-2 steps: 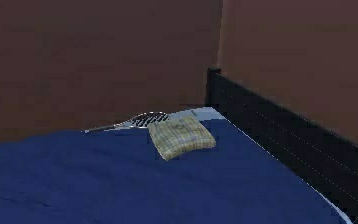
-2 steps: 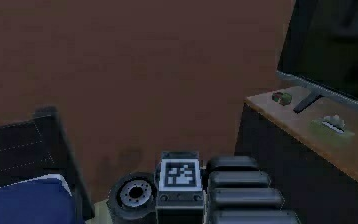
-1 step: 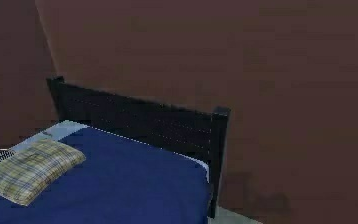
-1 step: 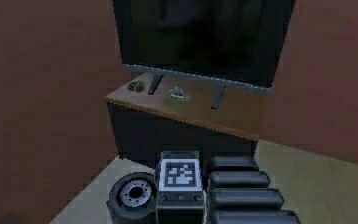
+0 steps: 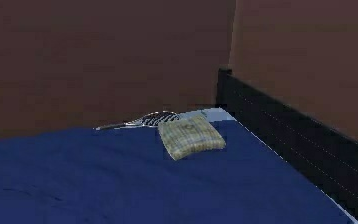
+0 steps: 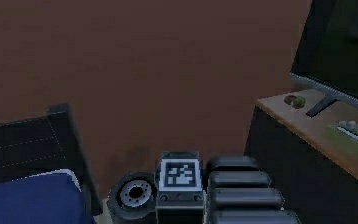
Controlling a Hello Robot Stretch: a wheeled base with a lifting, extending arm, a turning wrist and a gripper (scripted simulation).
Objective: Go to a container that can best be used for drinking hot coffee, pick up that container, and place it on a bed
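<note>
At the arm side view's bottom edge, the gripper (image 6: 134, 196) appeared as a dark rounded body just left of a white marker square (image 6: 179, 174). It sat at the end of the dark ribbed arm (image 6: 237, 190), which lay short and close to the robot. The gripper's far end could not be made out, so it could not be told how the fingers stood, whether they held anything, or whether the coffee mug was there. Just left of the gripper sat a blue-covered corner of the bed (image 6: 27, 196), with a dark slatted end board (image 6: 32, 145) above it. Beyond lay a plain brown wall (image 6: 167, 70). At the right, a wood-topped cabinet (image 6: 282, 112) carried a dark television (image 6: 337, 45) and a few items too small to name. In the forward view the bed (image 5: 97, 180) spread across the lower picture, right ahead of the robot. A yellowish checked cushion (image 5: 192, 135) lay near its far side and a dark side board (image 5: 287, 125) ran along its right. Judged from this, the robot was at the placing stage, standing at the bed. The next move would probably call for turning the base so the arm's side faced the mattress. The arm would then need raising and extending over bare blue cover, clear of the cushion, before lowering.
</note>
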